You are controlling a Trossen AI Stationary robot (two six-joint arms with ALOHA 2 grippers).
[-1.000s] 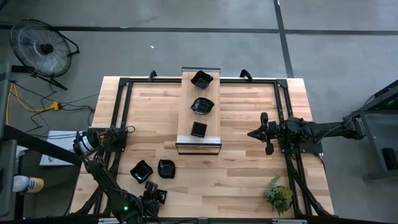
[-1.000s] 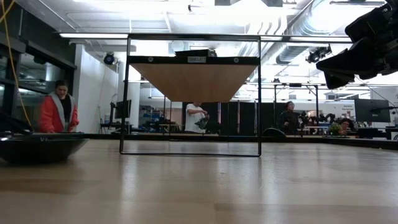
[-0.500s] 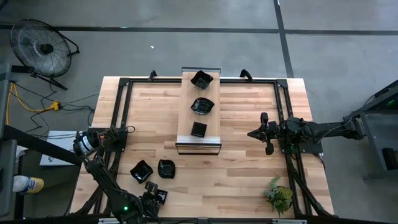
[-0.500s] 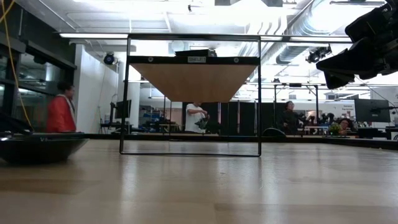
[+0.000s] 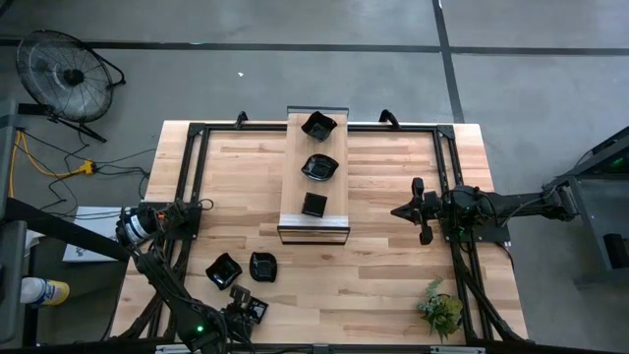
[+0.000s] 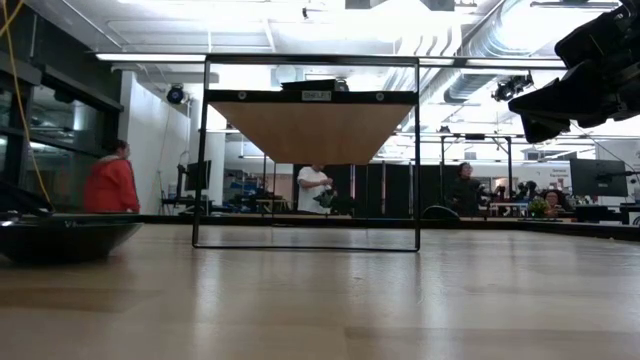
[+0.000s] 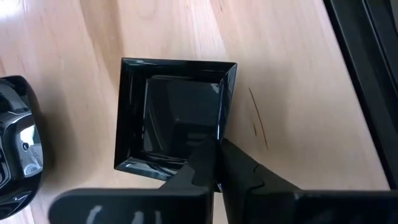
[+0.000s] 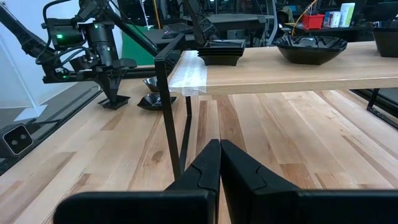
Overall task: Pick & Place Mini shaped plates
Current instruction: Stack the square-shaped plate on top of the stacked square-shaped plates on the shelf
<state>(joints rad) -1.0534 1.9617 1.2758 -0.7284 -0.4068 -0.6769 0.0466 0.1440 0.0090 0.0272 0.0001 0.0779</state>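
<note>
At the worktop's (image 5: 393,285) near edge, the left end effector (image 7: 216,163) is pinched closed on the rim of a square plate (image 7: 177,118) lying flat, no long axis. Two plates (image 5: 242,267) lie just beyond. Three more sit in a row on the shelf (image 5: 293,197). The right end effector (image 8: 219,163) hovers closed, empty.

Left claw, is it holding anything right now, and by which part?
Yes: the left claw is shut on the rim of a square black plate, pinching one edge. The right claw holds nothing.
</note>
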